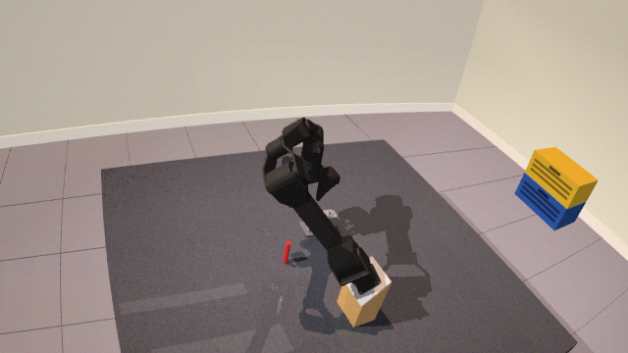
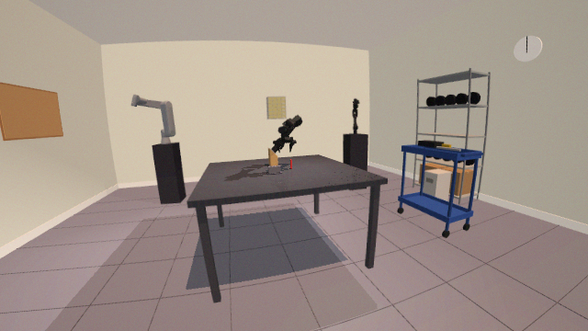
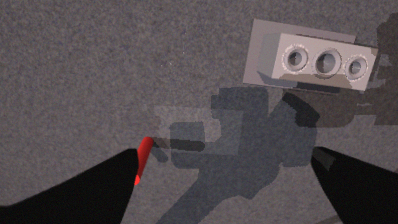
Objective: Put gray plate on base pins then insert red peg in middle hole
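With the claw (image 3: 220, 190) released and empty, centre it over the upright peg (image 3: 144, 153) at 9 o'clock, then descend vertically before clenching.

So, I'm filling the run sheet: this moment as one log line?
plate: on base | red peg: upright on table, untouched | gripper: open, empty, raised | next: grasp peg

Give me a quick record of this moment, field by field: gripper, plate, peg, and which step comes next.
gripper: jaws wide open, holding nothing, raised above the table
gray plate: sitting on the base, three holes facing up, released
red peg: standing upright on the table, apart from the plate, untouched
middle hole: empty
likely next step: move over the red peg and grasp it
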`<state>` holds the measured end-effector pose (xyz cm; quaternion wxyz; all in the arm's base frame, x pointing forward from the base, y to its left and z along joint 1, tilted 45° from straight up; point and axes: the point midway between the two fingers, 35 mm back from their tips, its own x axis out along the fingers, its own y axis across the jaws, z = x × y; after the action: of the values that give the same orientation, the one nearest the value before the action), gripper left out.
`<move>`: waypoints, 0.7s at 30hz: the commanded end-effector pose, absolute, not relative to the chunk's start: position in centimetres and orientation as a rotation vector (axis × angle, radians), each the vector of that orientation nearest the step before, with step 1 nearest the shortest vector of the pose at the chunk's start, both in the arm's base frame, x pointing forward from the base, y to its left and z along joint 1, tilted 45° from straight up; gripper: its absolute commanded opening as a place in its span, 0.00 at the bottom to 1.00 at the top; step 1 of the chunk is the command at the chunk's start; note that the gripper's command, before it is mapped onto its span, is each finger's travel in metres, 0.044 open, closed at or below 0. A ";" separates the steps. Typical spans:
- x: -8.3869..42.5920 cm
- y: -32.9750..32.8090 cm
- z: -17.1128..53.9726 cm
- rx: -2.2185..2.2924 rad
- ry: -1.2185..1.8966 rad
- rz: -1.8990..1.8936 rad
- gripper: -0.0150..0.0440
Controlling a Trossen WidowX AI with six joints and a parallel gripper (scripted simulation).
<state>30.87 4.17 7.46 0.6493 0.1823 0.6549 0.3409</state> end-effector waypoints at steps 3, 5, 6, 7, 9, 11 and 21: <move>24.7 7.6 10.5 1.079 1.799 0.089 1.00; 24.0 7.9 10.7 1.153 1.821 -0.004 1.00; 23.7 8.1 10.9 1.190 1.831 -0.052 1.00; 23.4 8.2 11.0 1.226 1.840 -0.100 1.00; 22.9 8.5 11.2 1.297 1.855 -0.196 1.00; 22.5 8.5 11.3 1.316 1.858 -0.223 1.00; 22.5 8.5 11.3 1.318 1.859 -0.225 1.00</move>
<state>23.59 8.11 11.20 0.4495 0.4979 0.7400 -0.0484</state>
